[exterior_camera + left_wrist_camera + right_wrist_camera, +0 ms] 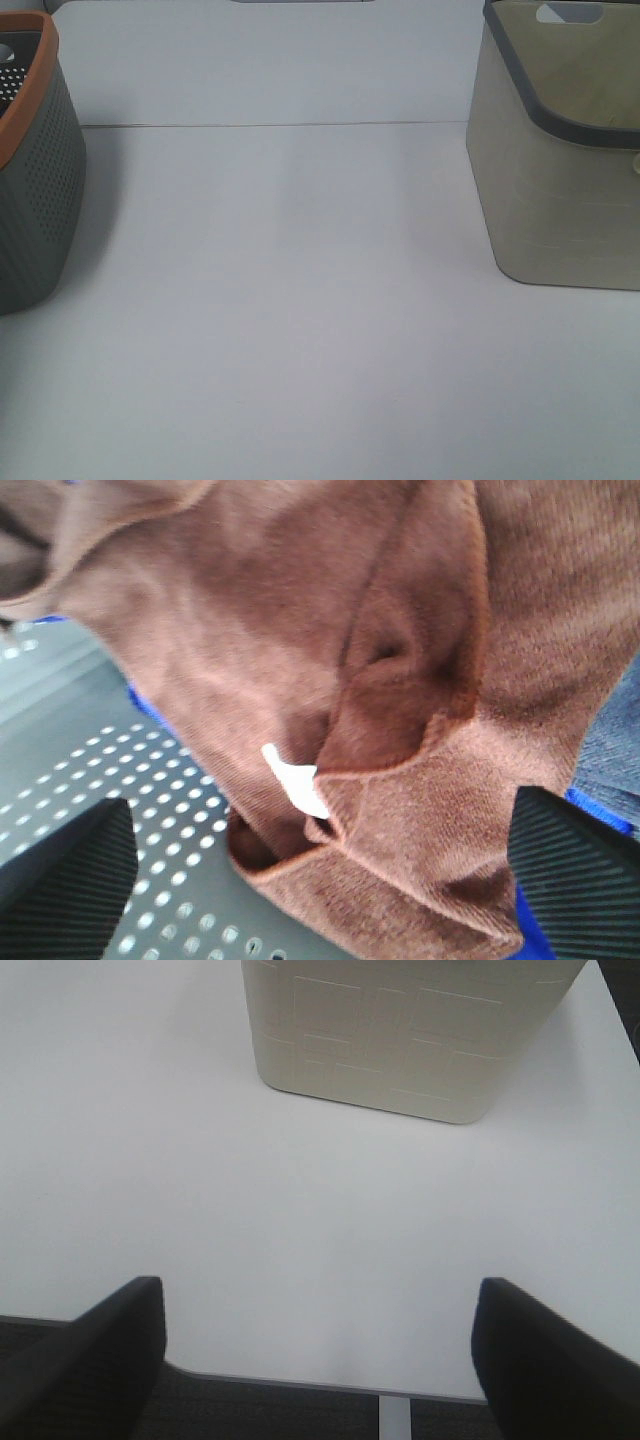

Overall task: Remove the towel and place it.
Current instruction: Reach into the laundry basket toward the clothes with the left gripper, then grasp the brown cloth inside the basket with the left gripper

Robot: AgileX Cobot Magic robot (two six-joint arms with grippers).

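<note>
The reddish-brown plush towel (330,660) lies crumpled inside the grey perforated basket (130,820), with a small white tag (295,780) on its hem. My left gripper (320,880) is open just over the towel's lower fold, one finger on each side, holding nothing. My right gripper (320,1360) is open and empty above the table's front edge, facing the beige bin (400,1040). In the exterior high view neither gripper nor the towel shows.
The grey basket with an orange rim (40,190) stands at the table's left edge. The beige bin with a grey rim (560,190) stands at the right. A blue item (600,810) shows beneath the towel in the basket.
</note>
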